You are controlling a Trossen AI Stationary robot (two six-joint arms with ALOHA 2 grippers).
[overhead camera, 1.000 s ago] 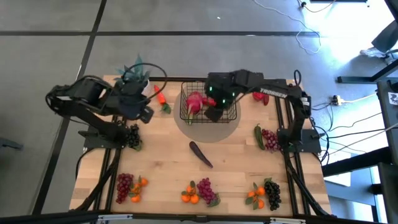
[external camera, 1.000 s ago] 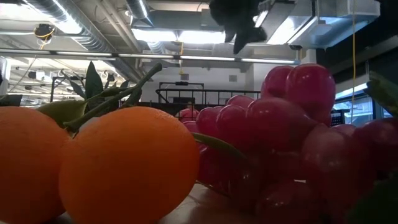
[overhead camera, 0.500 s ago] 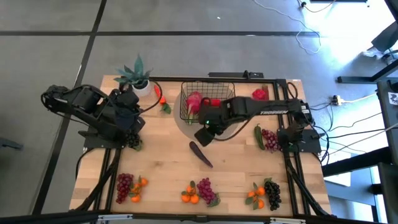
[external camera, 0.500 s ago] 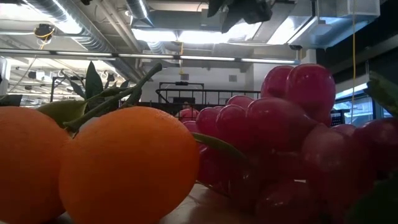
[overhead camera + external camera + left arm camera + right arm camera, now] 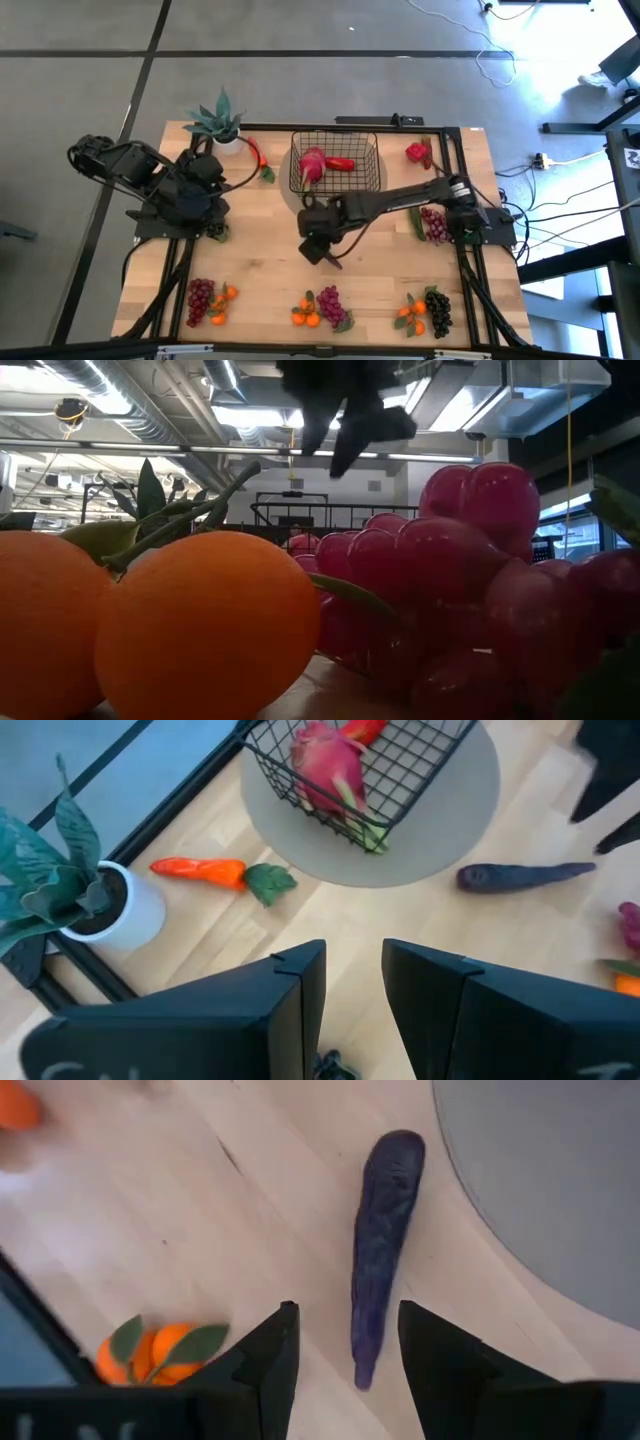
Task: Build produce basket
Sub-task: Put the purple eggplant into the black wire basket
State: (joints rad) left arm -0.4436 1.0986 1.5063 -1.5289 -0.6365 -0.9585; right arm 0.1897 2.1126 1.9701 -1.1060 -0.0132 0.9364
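The black wire basket (image 5: pixel 336 166) stands on a round grey mat (image 5: pixel 450 810) at the table's far middle, with a pink-red dragon fruit (image 5: pixel 328 765) and a red pepper (image 5: pixel 341 163) inside. A dark eggplant (image 5: pixel 381 1240) lies flat on the wood just near of the mat. My right gripper (image 5: pixel 345 1355) hangs open above the eggplant's near end, pointing down, one finger on either side, touching nothing. My left gripper (image 5: pixel 354 995) is open and bare over the table's left side (image 5: pixel 205 192). A carrot (image 5: pixel 200 870) lies beside the potted plant.
A potted plant (image 5: pixel 222 125) stands at the far left. A red pepper (image 5: pixel 418 152) and a grape bunch (image 5: pixel 434 224) lie at the right. Grapes with oranges (image 5: pixel 208 299), (image 5: pixel 322 308), (image 5: pixel 428 311) line the near edge and fill the low view (image 5: pixel 200 630).
My right gripper has left the space over the basket, going toward the table's near edge and down, and now hangs over the eggplant. My left arm has shifted a little toward the table's near edge and down, uncovering the potted plant. The produce has not moved.
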